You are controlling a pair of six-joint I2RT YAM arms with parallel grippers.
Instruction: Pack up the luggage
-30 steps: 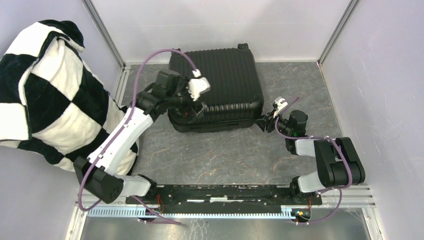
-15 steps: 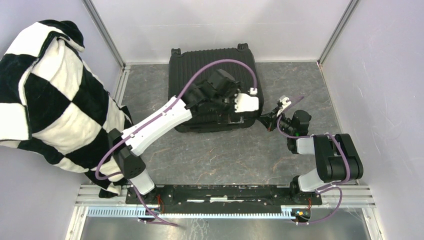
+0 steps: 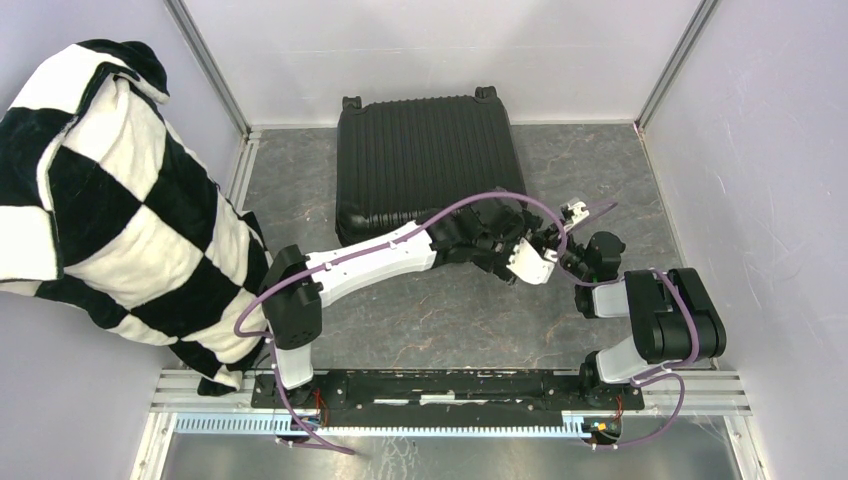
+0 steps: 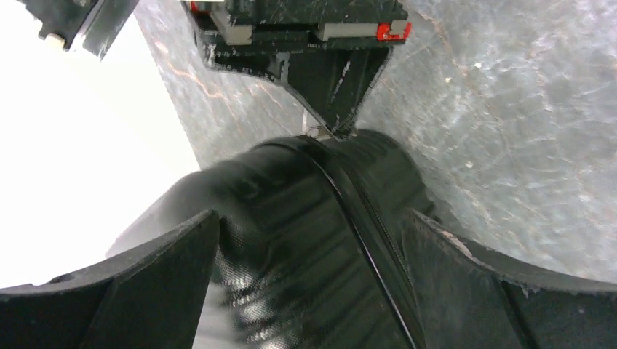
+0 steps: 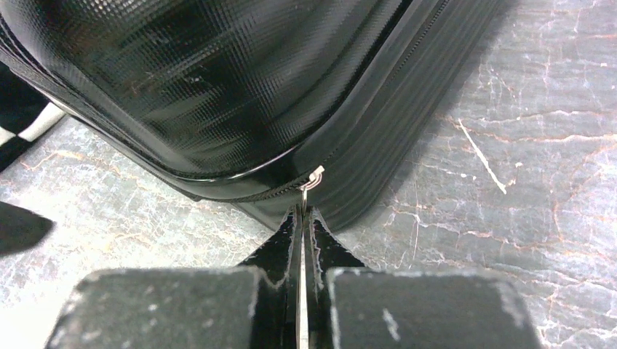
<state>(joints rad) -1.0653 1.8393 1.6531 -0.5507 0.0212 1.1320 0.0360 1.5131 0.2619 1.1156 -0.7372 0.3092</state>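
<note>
While the luggage [image 3: 430, 160] lies closed and flat at the far middle of the table [image 3: 440, 320], the right gripper [image 5: 302, 218] pinches its zipper pull [image 5: 311, 179] at the near right corner. The left gripper [image 4: 309, 218] straddles that corner, fingers spread wide.

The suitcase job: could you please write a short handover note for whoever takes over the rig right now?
The right claw is shut on the zip pull at the near right corner of the suitcase.
The left claw is open, straddling that same corner and gripping nothing.
The suitcase lies flat and closed; the blanket hangs at the left, outside it.
Done: zip pull gripped.
Left: unzip, open the lid, probably load the blanket, then close up.
</note>
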